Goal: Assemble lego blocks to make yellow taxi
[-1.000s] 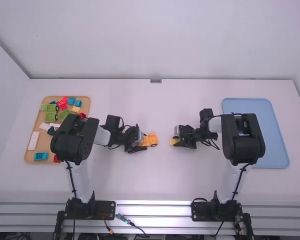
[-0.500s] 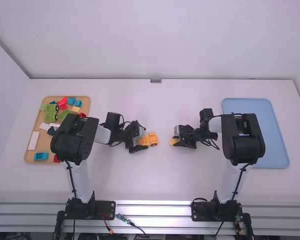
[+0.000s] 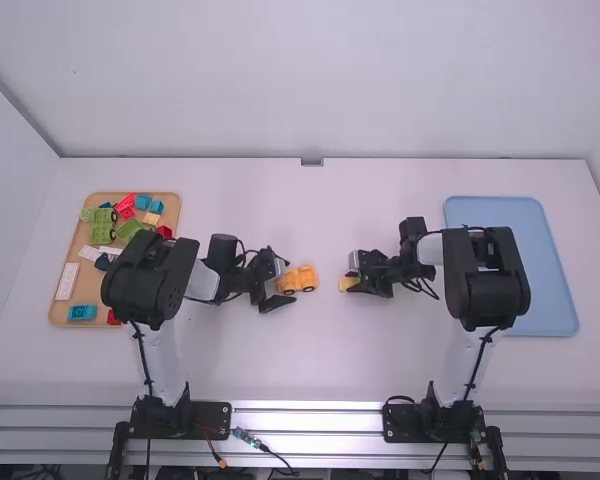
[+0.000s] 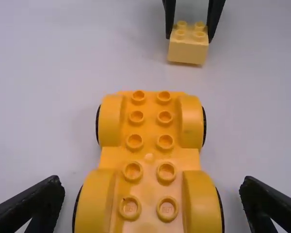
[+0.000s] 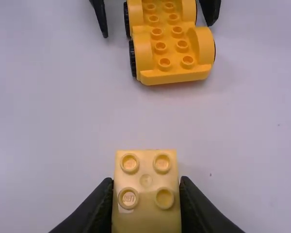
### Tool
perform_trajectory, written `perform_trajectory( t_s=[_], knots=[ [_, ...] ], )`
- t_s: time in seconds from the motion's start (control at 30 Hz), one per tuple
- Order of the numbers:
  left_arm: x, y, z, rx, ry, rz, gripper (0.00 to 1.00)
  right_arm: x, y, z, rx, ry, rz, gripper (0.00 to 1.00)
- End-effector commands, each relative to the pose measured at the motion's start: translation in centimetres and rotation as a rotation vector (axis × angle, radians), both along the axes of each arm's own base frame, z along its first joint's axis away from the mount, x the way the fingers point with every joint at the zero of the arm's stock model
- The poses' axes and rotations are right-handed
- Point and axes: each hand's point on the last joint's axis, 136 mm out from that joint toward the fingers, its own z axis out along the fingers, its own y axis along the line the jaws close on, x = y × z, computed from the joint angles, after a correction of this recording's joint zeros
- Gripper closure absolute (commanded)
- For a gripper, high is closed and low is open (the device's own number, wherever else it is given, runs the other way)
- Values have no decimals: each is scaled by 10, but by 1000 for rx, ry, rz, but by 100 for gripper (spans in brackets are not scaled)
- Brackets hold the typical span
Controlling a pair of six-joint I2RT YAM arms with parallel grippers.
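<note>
Straddling the yellow wheeled car base point(image 3: 299, 279) near the middle of the white table point(image 3: 310, 350), the left gripper point(image 3: 279, 283) is holding its two fingers spread, with a gap showing between each finger and the base. The base is sitting on its black wheels, its two rows of studs facing up and one end pointing towards the right arm. Just beyond that end, the right gripper point(image 3: 354, 276) is pinching a pale yellow two-by-two brick point(image 5: 145, 189) by its sides, studs up. The brick and the base are facing each other, near but apart. Over by the left arm, a wooden tray point(image 3: 56, 318) is holding red, green and blue bricks and a white plate point(image 3: 67, 281). Beyond the right arm, a blue tray point(image 3: 552, 300) is lying on the table.
</note>
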Motion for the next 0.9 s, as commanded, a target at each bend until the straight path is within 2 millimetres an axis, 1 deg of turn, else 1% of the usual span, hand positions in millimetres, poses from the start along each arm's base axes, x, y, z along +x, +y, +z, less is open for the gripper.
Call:
perform_trajectory(
  t_s=[0.0,0.1,0.37,0.5,0.57,0.77,0.87],
  knots=[
    [-3,-2,-3,-8,31,-4,4,1,1,-1,13,9,0,68],
    [0,-2,-2,-8,46,-9,5,1,2,-1,13,8,1,68],
    [1,-4,-2,6,60,-40,9,1,1,-1,13,8,0,68],
    [0,-3,-3,11,63,-39,17,1,1,-1,13,8,0,68],
    [0,-3,-3,11,55,-38,25,1,1,-1,12,9,0,68],
    [0,-3,-3,9,30,-37,25,1,1,-1,13,9,0,68],
    [-3,-3,-5,29,-29,-76,27,1,1,-1,13,9,0,68]
  ],
)
